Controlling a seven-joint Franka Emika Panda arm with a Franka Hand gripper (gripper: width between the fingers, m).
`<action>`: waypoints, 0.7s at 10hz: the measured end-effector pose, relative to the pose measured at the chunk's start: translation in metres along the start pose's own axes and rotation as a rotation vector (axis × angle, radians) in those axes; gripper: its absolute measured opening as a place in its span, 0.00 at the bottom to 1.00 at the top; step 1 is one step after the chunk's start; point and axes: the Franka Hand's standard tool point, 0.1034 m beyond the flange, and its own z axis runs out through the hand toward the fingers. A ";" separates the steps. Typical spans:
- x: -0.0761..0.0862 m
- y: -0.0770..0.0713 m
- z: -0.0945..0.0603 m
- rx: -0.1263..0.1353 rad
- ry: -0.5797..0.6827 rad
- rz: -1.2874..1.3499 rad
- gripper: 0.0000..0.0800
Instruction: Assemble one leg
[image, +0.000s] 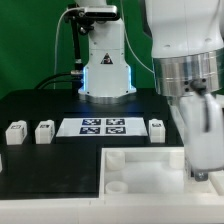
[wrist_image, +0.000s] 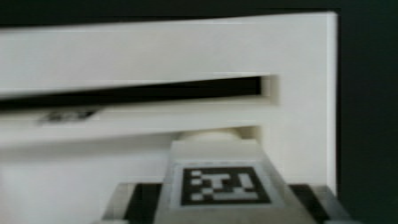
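In the wrist view the pincer (wrist_image: 217, 205) is clenched on a leg (wrist_image: 221, 180) whose marker tag faces the camera, held just above the large flat white piece (image: 150, 170), while three more legs (image: 45, 131) and the marker board (image: 105, 127) rest on the table (image: 40, 165)
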 end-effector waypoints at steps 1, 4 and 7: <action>0.000 0.000 0.000 -0.002 0.003 0.069 0.34; 0.010 -0.001 -0.002 0.020 0.022 0.177 0.34; 0.010 -0.001 -0.001 0.020 0.027 0.140 0.58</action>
